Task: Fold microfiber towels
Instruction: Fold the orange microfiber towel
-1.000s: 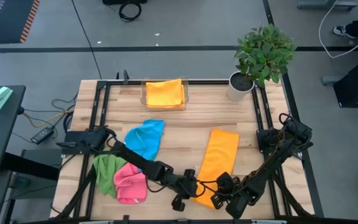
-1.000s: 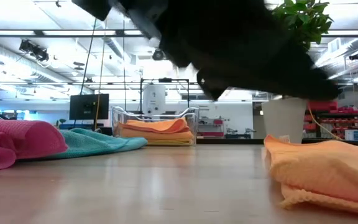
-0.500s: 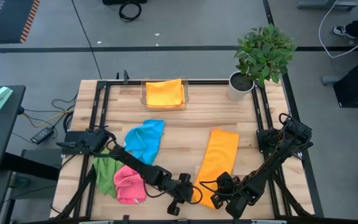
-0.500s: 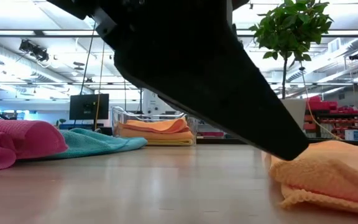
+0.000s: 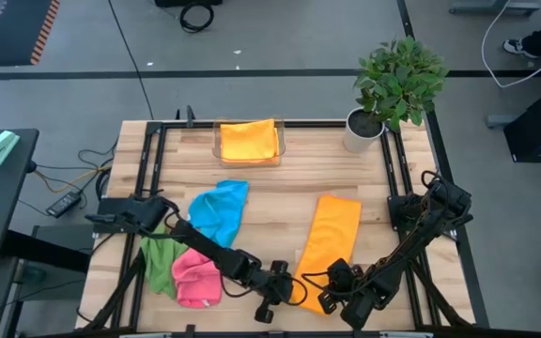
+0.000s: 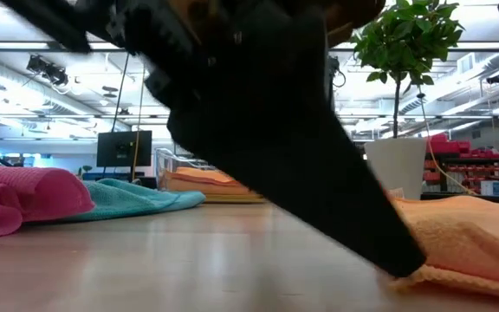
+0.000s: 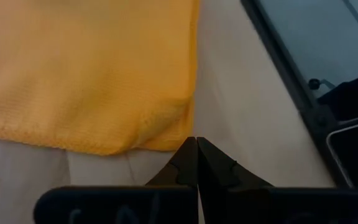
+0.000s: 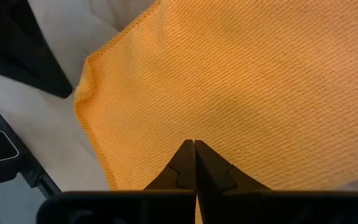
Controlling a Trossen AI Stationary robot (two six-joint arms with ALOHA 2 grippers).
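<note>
An orange towel (image 5: 328, 239), folded into a long strip, lies on the table from middle right to the near edge. Both grippers stand at its near end. My left gripper (image 5: 290, 292) is shut, its tip down at the strip's near left corner (image 7: 166, 140). My right gripper (image 5: 324, 293) is shut over the strip's near end. A blue towel (image 5: 219, 211), a green one (image 5: 160, 259) and a pink one (image 5: 197, 278) lie crumpled at the left. A further orange towel (image 5: 248, 141) lies folded in the clear tray. My left gripper comes slanting down from the table's left. Its shut fingertips (image 6: 399, 265) meet the edge of the orange towel's near left corner (image 7: 178, 142) at table height. The towel lies flat on the table. My right gripper slants down onto the orange towel. Its shut fingertips (image 8: 194, 149) rest on the towel's upper face (image 8: 194, 127), close to the near end. Whether any cloth is nipped between them I cannot tell. The towel lies on the table.
A clear tray (image 5: 218, 143) stands at the far middle. A potted plant (image 5: 364, 130) stands at the far right. Black rails (image 5: 151, 169) run along both table sides. Bare wood shows between the blue towel and the orange strip.
My left gripper has sunk toward the table and gone a little toward the near edge, ending at the orange strip's near left corner. In the low view it now covers the tray behind it.
</note>
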